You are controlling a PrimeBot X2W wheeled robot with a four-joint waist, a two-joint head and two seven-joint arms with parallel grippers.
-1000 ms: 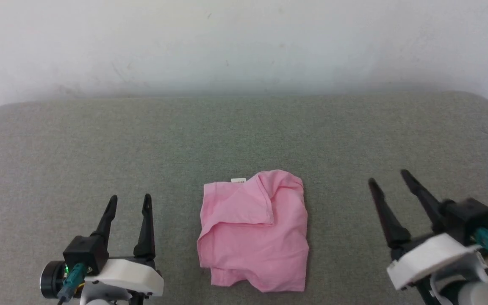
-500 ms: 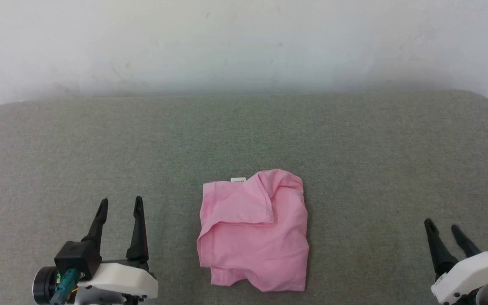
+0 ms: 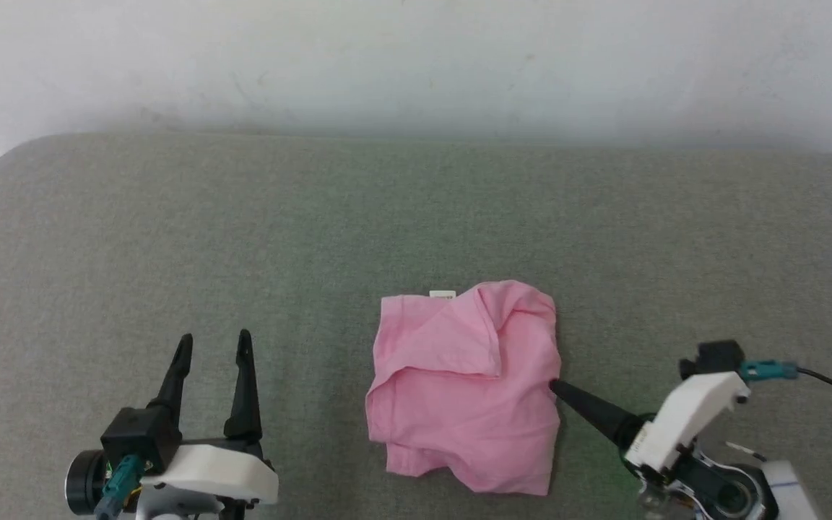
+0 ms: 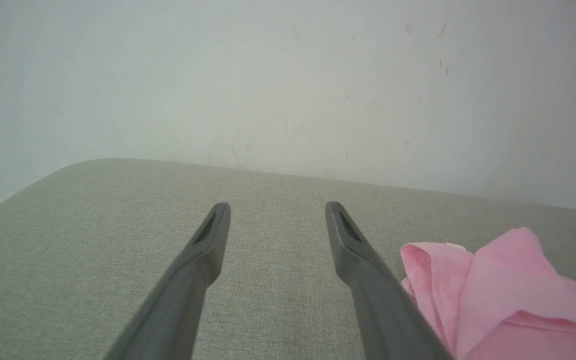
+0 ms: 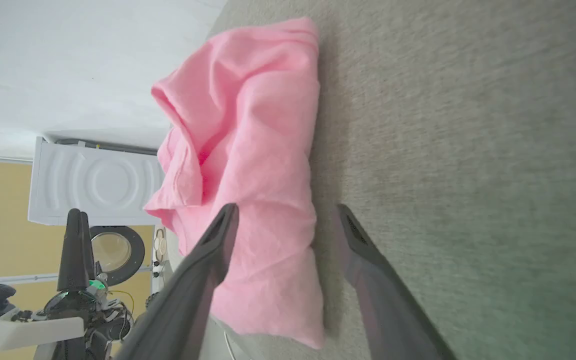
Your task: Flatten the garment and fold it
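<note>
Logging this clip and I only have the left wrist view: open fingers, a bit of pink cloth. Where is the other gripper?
Observer: In the head view the right gripper points its tip at the garment's right edge.
Operator: Open or gripping?
Observer: Open; its wrist view shows one finger over the cloth, the other over the bare grey cushion.
Operator: Is the garment flat?
Observer: No, it lies bunched in a rough square, a flap folded over its far left part.
</note>
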